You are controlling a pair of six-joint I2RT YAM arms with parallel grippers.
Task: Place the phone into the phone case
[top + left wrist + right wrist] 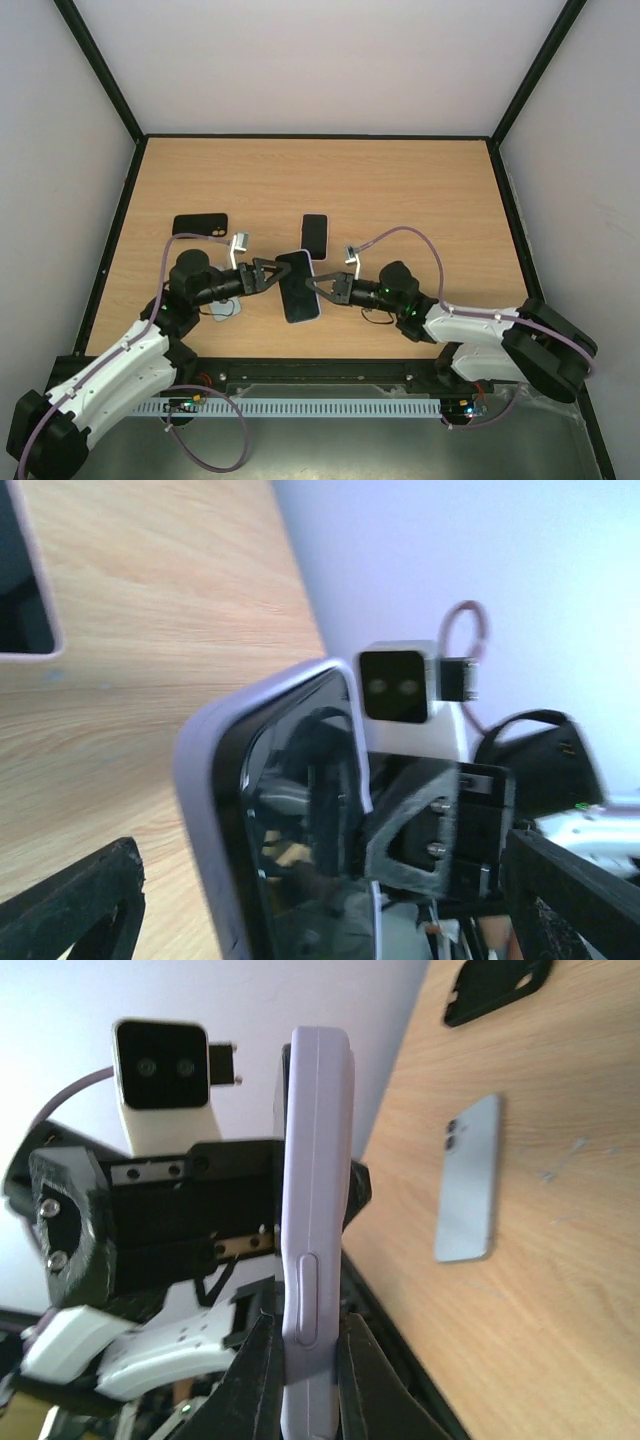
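Observation:
A phone with a dark glass screen sits inside a lilac case (299, 287). It is held off the table between the two arms. My right gripper (327, 289) is shut across the thickness of the cased phone's edge (315, 1210), with a finger (250, 1380) on each face. My left gripper (266, 275) is open at the opposite edge. Its fingers (75, 905) stand wide on either side of the cased phone (270, 830) and do not touch it.
A second phone (315, 235) lies flat on the wooden table just beyond the held one and also shows in the left wrist view. A black case (200, 225) lies at the left, also in the right wrist view (495, 985). Black frame rails border the table.

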